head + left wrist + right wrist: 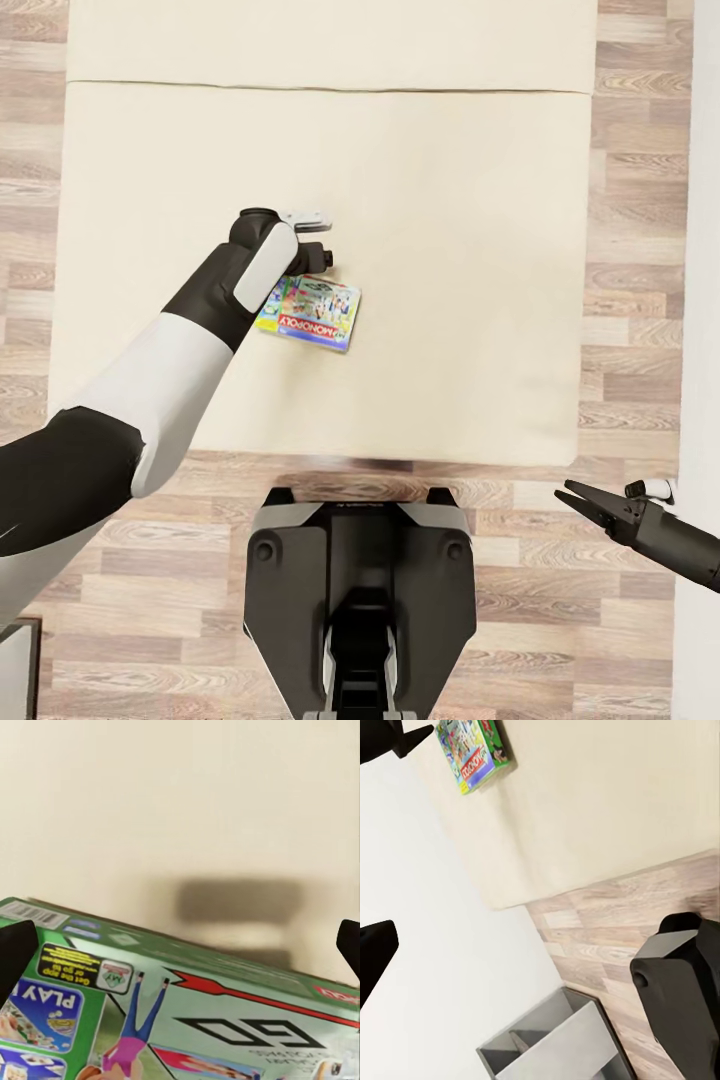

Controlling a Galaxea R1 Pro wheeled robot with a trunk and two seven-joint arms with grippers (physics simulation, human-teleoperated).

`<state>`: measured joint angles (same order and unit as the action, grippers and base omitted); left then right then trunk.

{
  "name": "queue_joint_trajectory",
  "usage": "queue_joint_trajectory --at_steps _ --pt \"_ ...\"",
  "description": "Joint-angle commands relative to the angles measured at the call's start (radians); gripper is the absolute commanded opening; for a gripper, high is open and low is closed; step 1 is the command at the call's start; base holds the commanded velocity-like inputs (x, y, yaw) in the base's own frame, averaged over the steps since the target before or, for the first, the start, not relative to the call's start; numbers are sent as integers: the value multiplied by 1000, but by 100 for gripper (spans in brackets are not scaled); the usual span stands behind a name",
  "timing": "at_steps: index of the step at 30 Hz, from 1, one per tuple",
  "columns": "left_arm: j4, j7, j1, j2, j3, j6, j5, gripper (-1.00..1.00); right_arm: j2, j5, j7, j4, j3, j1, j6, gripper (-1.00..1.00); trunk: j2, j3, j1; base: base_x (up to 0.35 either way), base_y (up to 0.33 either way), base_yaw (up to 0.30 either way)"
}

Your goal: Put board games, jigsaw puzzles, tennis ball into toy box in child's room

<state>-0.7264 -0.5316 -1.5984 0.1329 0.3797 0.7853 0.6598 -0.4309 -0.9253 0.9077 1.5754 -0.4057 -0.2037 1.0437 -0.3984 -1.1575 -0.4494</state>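
Multicoloured board game [312, 313] lies flat on bed [450, 250], near front-left part of mattress. Left gripper [318, 238] poised over box's far edge, fingers spread, nothing held. Right gripper [588, 503] idle, parted. Fingers best lowered astride box edge, then closed squarely.

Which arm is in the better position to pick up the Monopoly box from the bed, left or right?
Left. The left gripper hangs right over the Monopoly box on the bed, fingers open. The right gripper is off to the side, over the floor.
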Motion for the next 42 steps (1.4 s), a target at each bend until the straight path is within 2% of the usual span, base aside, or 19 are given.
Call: queue_joint_trajectory --at_steps 1,18,42 --pt "-1 -10 -1 -1 3 1 11 100 0 3 5 0 -1 0 3 100 -2 -3 -1 0 0 0" --pt "-1 -10 -49 3 4 36 11 100 0 4 4 -1 -1 0 3 100 -2 -29 -1 0 0 0" --pt "-5 -7 -54 4 9 44 12 100 6 5 2 -1 -1 0 3 100 -2 -33 -1 0 0 0"
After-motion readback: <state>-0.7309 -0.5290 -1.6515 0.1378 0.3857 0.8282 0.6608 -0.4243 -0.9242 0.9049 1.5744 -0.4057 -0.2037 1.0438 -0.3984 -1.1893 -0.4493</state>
